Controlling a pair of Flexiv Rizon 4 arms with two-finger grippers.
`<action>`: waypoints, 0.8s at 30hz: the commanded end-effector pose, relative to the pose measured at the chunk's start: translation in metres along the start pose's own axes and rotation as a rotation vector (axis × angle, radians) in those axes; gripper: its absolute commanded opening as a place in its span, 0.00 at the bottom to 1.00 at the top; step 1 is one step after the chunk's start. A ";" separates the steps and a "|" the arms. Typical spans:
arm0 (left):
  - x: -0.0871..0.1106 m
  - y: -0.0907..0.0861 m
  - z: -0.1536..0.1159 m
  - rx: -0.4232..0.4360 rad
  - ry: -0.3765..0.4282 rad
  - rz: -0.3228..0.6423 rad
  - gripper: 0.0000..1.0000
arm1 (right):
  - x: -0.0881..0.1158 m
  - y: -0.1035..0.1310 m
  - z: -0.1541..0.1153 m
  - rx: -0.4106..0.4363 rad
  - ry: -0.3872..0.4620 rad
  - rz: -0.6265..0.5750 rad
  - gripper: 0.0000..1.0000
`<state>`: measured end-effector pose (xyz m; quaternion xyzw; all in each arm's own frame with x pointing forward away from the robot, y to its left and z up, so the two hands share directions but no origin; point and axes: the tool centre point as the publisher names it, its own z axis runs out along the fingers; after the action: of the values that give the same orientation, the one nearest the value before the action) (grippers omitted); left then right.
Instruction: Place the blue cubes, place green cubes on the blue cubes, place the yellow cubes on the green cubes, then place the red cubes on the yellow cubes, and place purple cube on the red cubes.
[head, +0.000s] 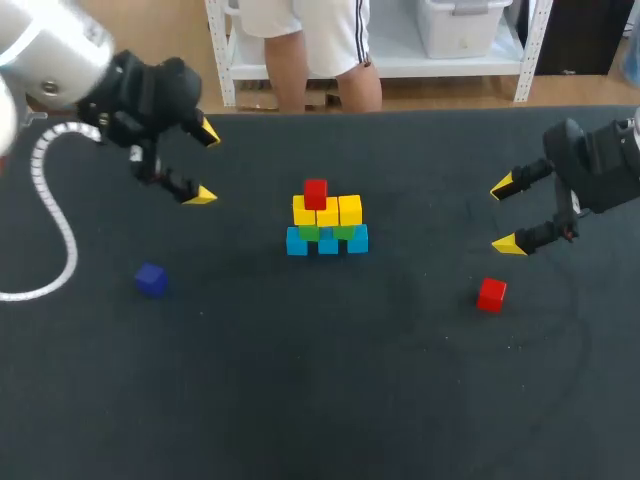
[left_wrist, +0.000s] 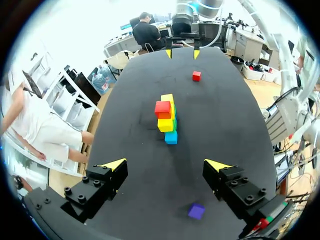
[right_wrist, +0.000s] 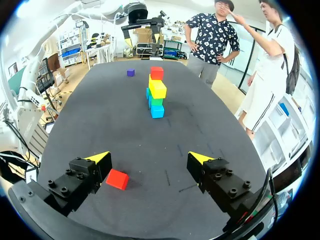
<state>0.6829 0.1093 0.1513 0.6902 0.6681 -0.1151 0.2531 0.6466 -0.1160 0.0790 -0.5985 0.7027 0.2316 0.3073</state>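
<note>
— Centre of the frame, head view: what's the stack at?
— Row of light-blue cubes (head: 357, 240) on the black cloth table (head: 300, 390), green cubes (head: 310, 232) on those, yellow cubes (head: 350, 209) on the green. One red cube on top (head: 315, 193), toward the left end of the yellow row. (Green layer is mostly hidden between the rows, so I can't count it.)
— Second red?
— Loose red cube (head: 491, 294), lower right of centre, flat on the cloth and well apart from the stack. It sits below the right gripper (head: 505, 215) in the frame, not touching it.
— Purple?
— Small purple cube (head: 151, 279) left of centre, lower than the stack, alone on the cloth. It reads dark blue from above and purple in the left wrist view (left_wrist: 196, 211), where it lies under that gripper, nearer one finger.
— Grippers?
— Left gripper (head: 204, 164) is upper left, fingers spread wide, nothing between them. The right one is at the right edge, mid-height, also spread and empty. In the right wrist view the loose red cube (right_wrist: 117, 179) is just beside one finger, not pinched, with the stack well ahead.
</note>
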 end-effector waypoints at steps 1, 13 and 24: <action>0.006 -0.006 -0.011 0.002 -0.033 0.014 1.00 | 0.000 0.000 0.001 0.000 -0.003 -0.001 1.00; 0.006 -0.006 -0.011 0.002 -0.033 0.014 1.00 | 0.001 0.018 0.008 0.085 -0.016 0.001 1.00; 0.006 -0.006 -0.011 0.002 -0.033 0.014 1.00 | 0.016 0.054 0.011 0.198 0.002 0.099 1.00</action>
<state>0.6760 0.1192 0.1573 0.6928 0.6601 -0.1249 0.2622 0.6076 -0.1081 0.0573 -0.5433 0.7416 0.2050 0.3358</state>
